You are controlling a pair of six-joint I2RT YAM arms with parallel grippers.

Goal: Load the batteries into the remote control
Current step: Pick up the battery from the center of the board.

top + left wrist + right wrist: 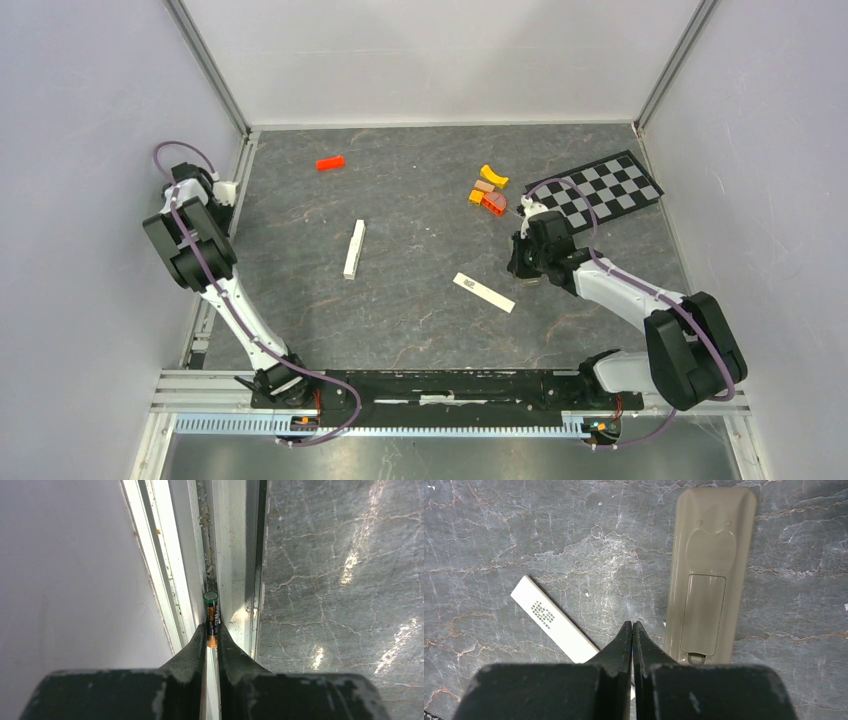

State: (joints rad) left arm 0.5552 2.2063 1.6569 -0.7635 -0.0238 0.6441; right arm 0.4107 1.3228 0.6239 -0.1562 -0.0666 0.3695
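— Where is the battery (210, 607), and do I have it?

— You do. Your left gripper (211, 630) is drawn narrow and pinches the battery's near, orange end. The battery lies in the groove of the metal rail (235, 555) at the left edge of the table (350, 580), close by the wall. It is a small, stiff, smooth cylinder. I'd judge it light, and being round it may swivel or roll. You hold only its tip, so a grip nearer the middle would probably be steadier.

— And the remote (716, 535)?

— It lies back-up on the table, just beside your right gripper (632, 625), whose fingers are pressed together on nothing. A white bar (551, 620) lies on the other side and runs under those fingers. The remote looks like rigid, light plastic that could skate on the smooth top, so take it across its long edges.

— Is anything in the compartment?

— You can't tell. The lid (703, 612) is on and covers it, so it has to come off first. No other battery shows in any view.
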